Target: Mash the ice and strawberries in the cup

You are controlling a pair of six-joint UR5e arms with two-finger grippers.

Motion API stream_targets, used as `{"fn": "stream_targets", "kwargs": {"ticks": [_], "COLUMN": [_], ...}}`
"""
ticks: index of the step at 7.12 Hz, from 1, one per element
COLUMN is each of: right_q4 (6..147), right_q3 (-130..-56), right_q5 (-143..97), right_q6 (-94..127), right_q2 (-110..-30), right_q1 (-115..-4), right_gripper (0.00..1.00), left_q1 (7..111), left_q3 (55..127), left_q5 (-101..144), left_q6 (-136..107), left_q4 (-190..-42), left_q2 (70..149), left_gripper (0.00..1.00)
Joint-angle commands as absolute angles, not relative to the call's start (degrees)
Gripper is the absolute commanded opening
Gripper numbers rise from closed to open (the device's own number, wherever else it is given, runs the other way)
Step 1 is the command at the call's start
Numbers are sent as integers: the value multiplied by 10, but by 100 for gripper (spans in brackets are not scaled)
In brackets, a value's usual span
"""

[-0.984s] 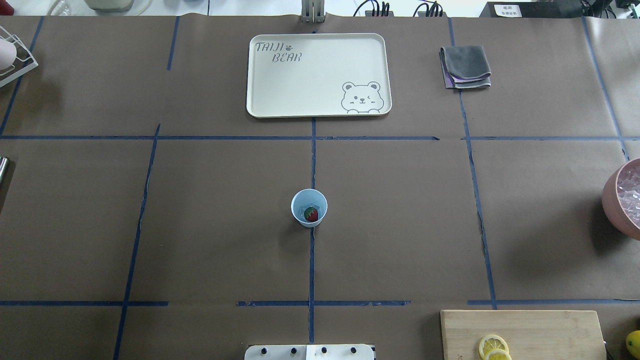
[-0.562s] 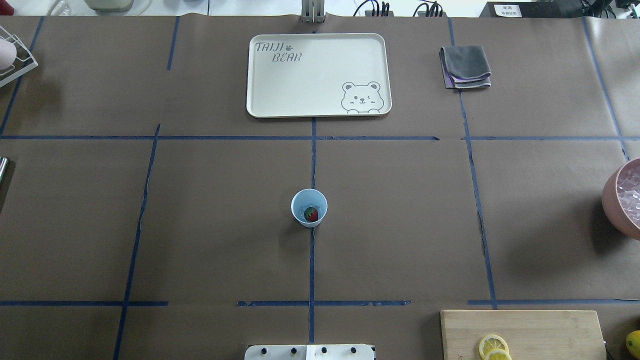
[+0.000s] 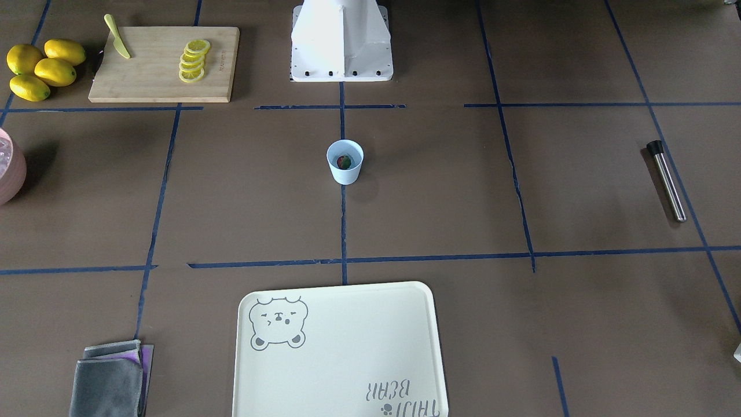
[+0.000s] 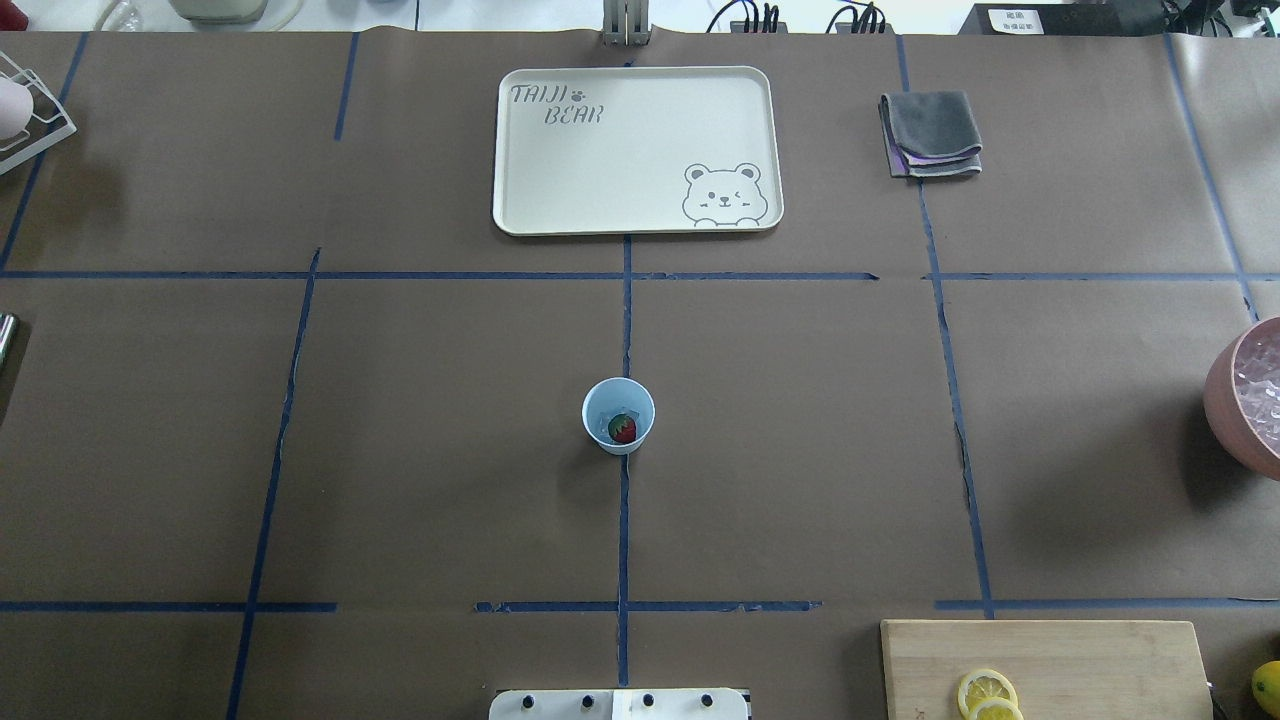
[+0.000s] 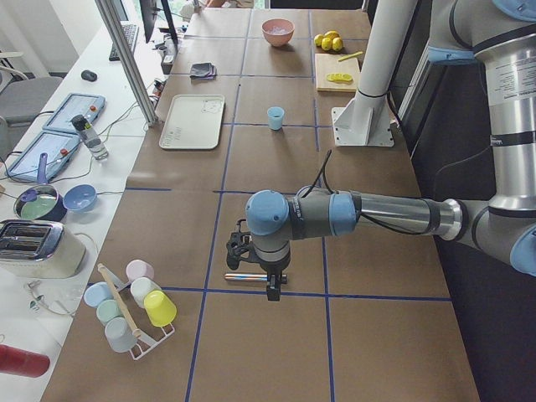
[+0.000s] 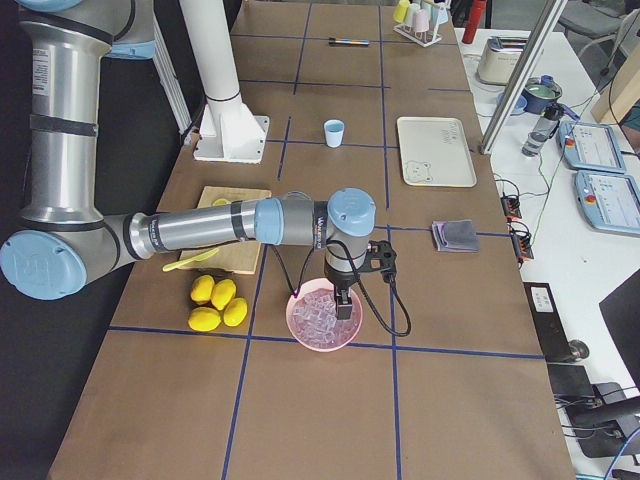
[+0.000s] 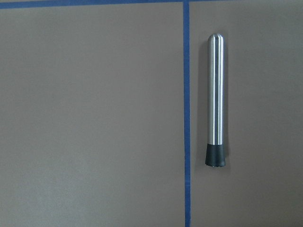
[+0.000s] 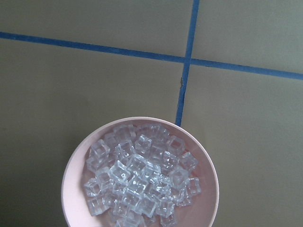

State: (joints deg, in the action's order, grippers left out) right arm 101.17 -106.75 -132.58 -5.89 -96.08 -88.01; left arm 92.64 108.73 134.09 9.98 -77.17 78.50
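While the cup [image 4: 600,396] stands upright, the strawberry [image 4: 624,431] points tip toward robot base [image 4: 618,704].

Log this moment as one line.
cup upright mid-table | strawberry inside, whole | muddler flat on table, left gripper above it | right gripper over pink bowl | both open/shut: cannot tell

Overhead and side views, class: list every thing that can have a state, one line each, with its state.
cup, upright, strawberry inside
strawberry, whole, not yet mashed
muddler, lying flat, not held
pink bowl, upright, full of ice cubes
cloth, folded
left gripper, above the muddler, grip state unclear
right gripper, above the pink bowl, grip state unclear
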Motion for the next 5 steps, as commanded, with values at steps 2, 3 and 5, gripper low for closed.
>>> {"fn": "stream_targets", "kwargs": {"ticks": [2, 3, 5], "right_q4": [989, 987, 986], "right_q3": [-1035, -1034, -1037], "right_q5": [-1327, -1327, -1327], "right_q6": [-64, -64, -64], "right_q2": [-941, -940, -947], "right_q1": [-880, -881, -883], "right_gripper": [100, 100, 100], "left_q1": [924, 913, 899], "left_q3": [1092, 1097, 1092], "left_q5": [1338, 1340, 1339], "left_q6": [100, 102, 102], "left_q4": [-772, -772, -768], "left_q2": [807, 809, 808], "left_gripper": [100, 100, 100]}}
